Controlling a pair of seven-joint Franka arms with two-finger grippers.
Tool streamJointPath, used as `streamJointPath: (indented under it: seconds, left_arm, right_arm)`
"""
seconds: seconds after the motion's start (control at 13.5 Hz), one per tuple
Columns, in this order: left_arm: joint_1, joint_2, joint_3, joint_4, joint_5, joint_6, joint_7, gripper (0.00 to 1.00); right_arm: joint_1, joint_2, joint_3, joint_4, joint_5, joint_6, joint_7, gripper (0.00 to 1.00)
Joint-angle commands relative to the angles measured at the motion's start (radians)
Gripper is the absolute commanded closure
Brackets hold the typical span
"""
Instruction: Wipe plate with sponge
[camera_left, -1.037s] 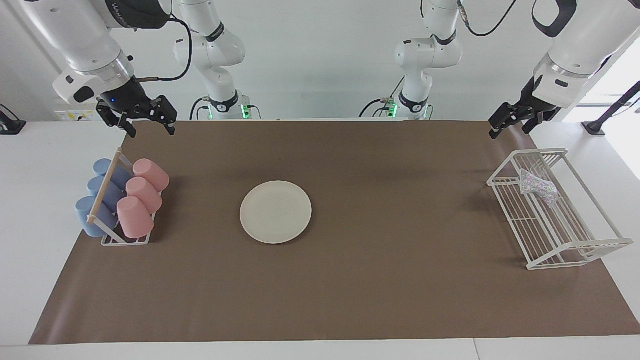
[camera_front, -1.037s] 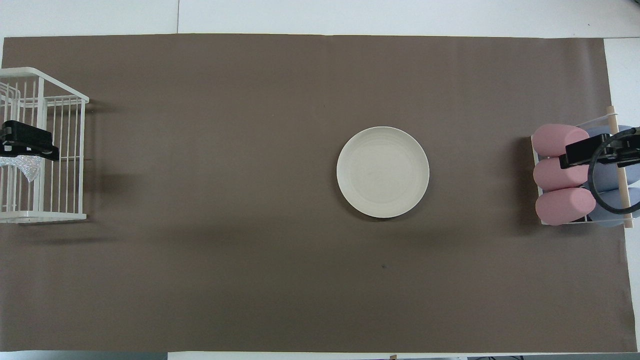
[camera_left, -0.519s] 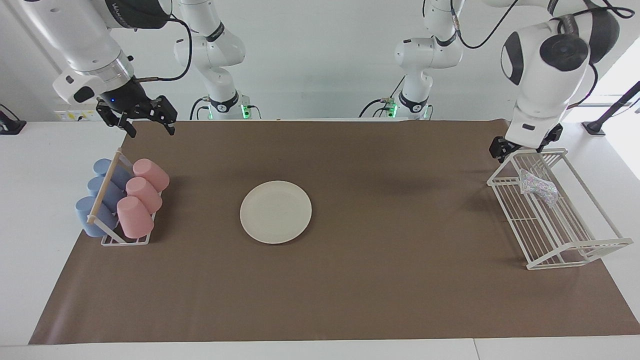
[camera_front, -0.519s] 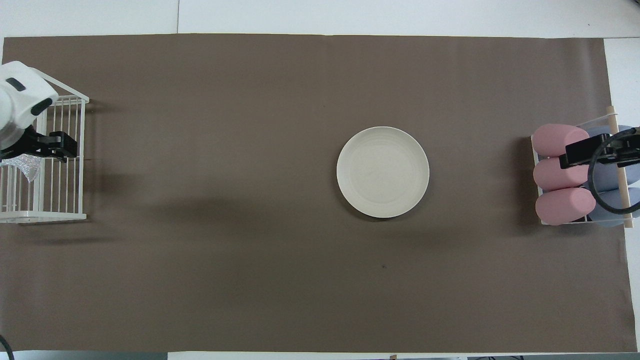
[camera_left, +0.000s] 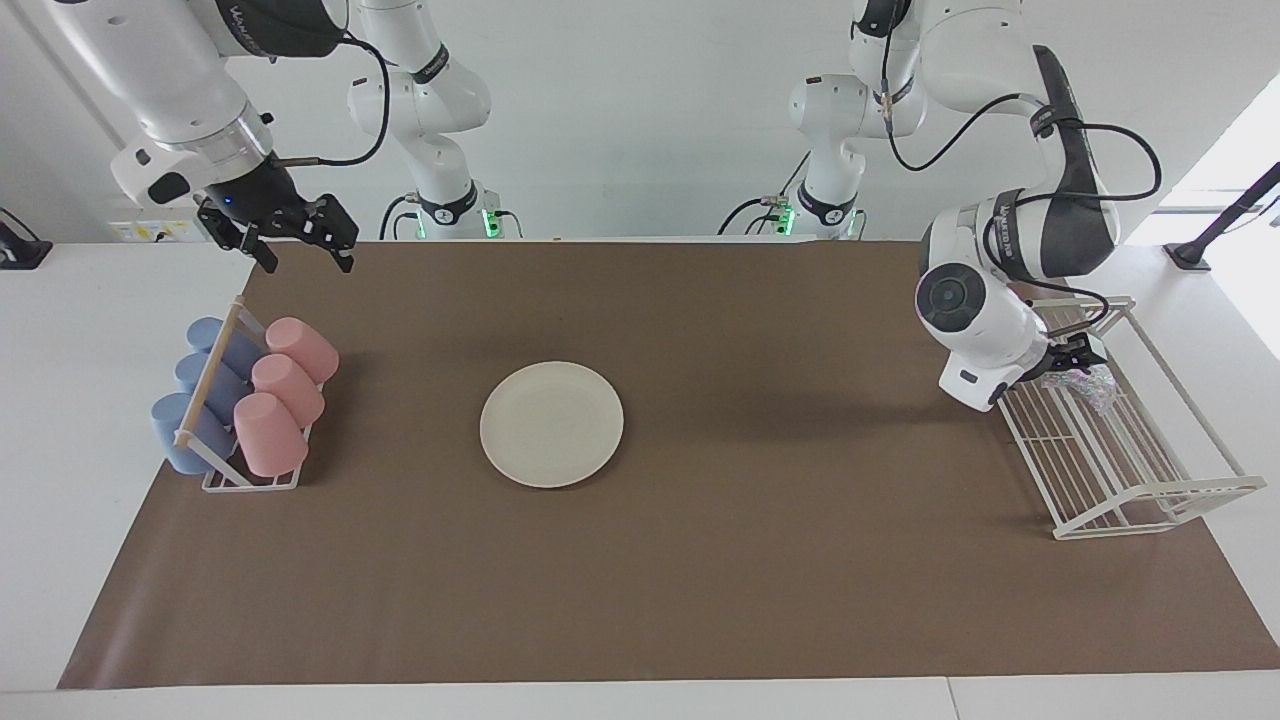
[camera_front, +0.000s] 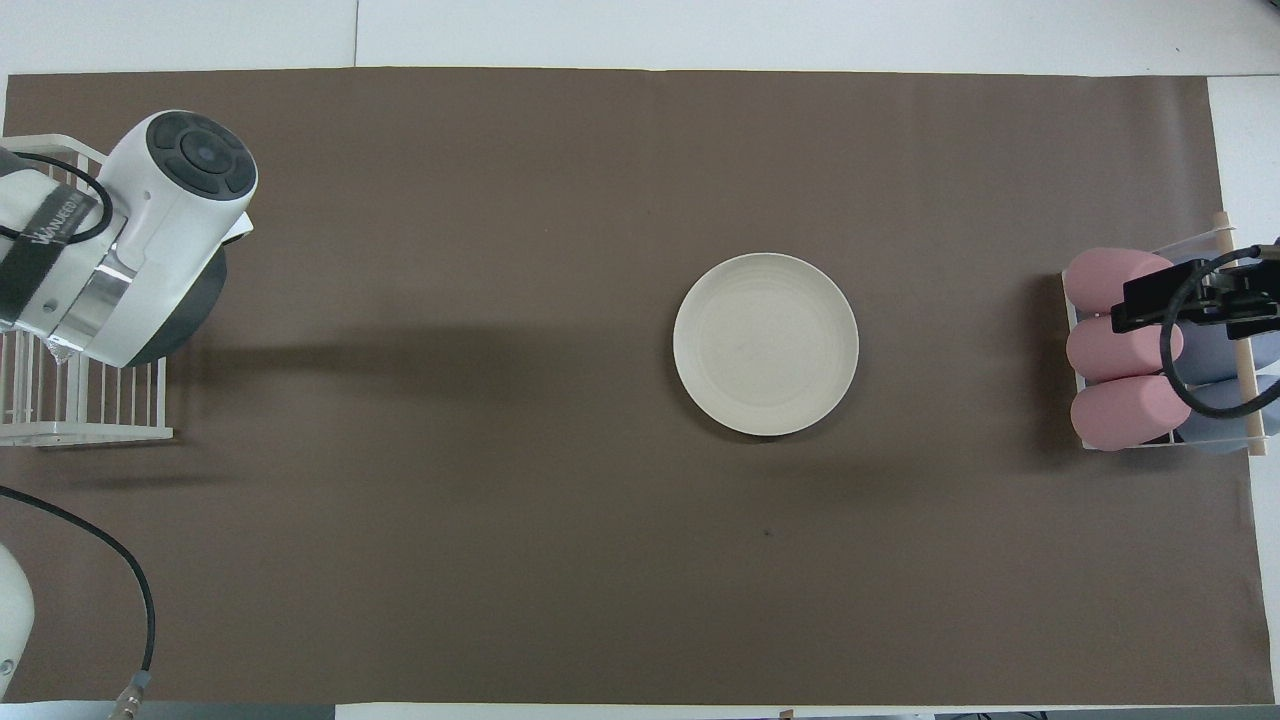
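- Mid-counter, on the brown mat (camera_left: 700, 600), sits the plate (camera_left: 551, 423), flat & bare, well apart from both racks.
- Sponge (camera_left: 1093, 383) lies in the white wire rack (camera_left: 1130, 470) at the left arm's end of the counter, toward the rack's robot-side end; only part of it shows past the gripper.
- Left gripper (camera_left: 1075, 357) is down inside that rack, right at the sponge. Wrist blocks the jaws in both views, so can't tell how far open they are or whether they have the sponge.
- From overhead the left arm's wrist covers the rack's top end and the sponge.
- Right gripper (camera_left: 300, 240) hangs in the air above the cup rack, right arm's end; jaws spread wide, nothing between them. Arm waits.
- Cup rack (camera_left: 250, 480) at the right arm's end holds three pink cups (camera_left: 270, 434) & three blue cups (camera_left: 185, 430) lying on their sides, wooden bar (camera_left: 208, 375) across the top.
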Motion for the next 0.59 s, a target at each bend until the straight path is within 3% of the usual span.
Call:
streamJointPath:
  seconds: [0.0,0.52]
  left_arm:
    - [-0.013,0.014,0.011,0.009,0.049,-0.016,-0.011,0.0]
    - [-0.019,0.008,0.008,-0.003,0.051,-0.101,-0.124,0.01]
  right_arm:
    - [0.026,-0.013,0.001,-0.004,0.033,-0.032,0.25,0.0]
    - [0.055,-0.021,0.001,-0.004,0.211,-0.034,0.875,0.0]
